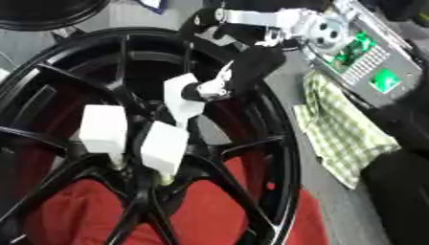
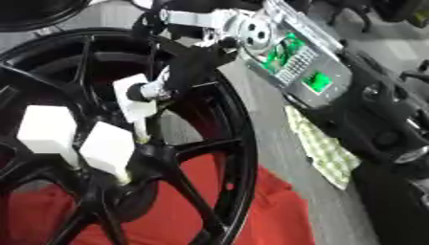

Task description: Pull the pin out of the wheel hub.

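Right robot hand (image 1: 244, 72), entering from above, fingers curled and grasping the white block head of a pin (image 1: 183, 95). Just below the robot hand, two more white-headed pins (image 1: 164, 146) stand in the black wheel hub (image 1: 138, 174), over red cloth (image 1: 201, 210).

The right hand (image 2: 180, 72) pinches a white-headed pin (image 2: 132, 98) above the black wheel hub (image 2: 134, 153).

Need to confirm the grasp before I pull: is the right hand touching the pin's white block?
Touching. In the left eye view the right hand has its fingers closed on the white block of the pin, no gap visible.
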Available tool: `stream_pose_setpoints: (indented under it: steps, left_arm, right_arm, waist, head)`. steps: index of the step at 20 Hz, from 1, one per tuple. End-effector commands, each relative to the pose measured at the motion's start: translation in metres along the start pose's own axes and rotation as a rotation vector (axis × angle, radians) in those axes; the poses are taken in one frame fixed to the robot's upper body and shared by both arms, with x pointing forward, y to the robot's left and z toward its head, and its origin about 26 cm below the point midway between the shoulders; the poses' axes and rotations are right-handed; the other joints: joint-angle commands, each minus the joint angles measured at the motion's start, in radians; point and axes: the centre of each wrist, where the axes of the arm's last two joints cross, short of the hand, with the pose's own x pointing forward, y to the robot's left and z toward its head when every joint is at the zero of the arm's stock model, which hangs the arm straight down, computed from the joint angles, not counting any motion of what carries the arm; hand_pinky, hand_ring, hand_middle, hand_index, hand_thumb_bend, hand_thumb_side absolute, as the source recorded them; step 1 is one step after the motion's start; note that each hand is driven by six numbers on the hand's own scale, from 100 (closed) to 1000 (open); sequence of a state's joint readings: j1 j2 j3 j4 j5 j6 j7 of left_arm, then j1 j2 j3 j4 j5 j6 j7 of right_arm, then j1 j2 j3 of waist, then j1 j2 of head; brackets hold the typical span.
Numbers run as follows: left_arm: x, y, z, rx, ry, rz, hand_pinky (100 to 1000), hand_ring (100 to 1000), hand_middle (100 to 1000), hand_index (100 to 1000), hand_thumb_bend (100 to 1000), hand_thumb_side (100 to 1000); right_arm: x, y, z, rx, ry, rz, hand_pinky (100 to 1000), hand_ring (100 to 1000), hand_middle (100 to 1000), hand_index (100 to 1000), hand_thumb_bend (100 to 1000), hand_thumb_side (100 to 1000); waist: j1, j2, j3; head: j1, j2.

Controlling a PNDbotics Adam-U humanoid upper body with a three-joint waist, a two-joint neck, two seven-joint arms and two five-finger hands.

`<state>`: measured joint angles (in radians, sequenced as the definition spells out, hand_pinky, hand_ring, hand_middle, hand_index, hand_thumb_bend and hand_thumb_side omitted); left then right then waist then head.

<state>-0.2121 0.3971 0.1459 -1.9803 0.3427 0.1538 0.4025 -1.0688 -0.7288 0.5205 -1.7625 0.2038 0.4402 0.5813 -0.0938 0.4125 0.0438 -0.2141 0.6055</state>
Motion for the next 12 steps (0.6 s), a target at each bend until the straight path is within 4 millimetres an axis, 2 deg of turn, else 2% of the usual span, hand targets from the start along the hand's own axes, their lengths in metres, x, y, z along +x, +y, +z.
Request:
stream_pose_setpoints:
  steps: [1, 5, 12]
  left_arm:
    - [0.0104, 0.0015, -0.0033, -0.009, -0.037, -0.011, 734, 698, 588, 663, 100, 816]
    - [0.0102, 0.0014, -0.0032, -0.009, -0.036, -0.01, 735, 698, 588, 663, 100, 817]
    - [0.0101, 0.0015, -0.003, -0.011, -0.033, -0.009, 736, 698, 588, 663, 100, 818]
  right_arm:
    - [-0.0004, -0.0117, 0.0048, -0.028, -0.003, 0.005, 917, 974, 886, 893, 468, 443]
    - [-0.0003, -0.0096, 0.0036, -0.017, -0.011, 0.003, 917, 976, 885, 894, 465, 459]
    - [0.0054, -0.0098, 0.0058, 0.089, -0.147, -0.027, 914, 979, 882, 892, 428, 466]
  waist:
    - [0.005, -0.025, 0.001]
    - [0.005, -0.025, 0.002]
    - [0.004, -0.026, 0.001]
  head:
    - [0.001, 0.001]
    - [0.003, 0.003]
    - [0.007, 0.004]
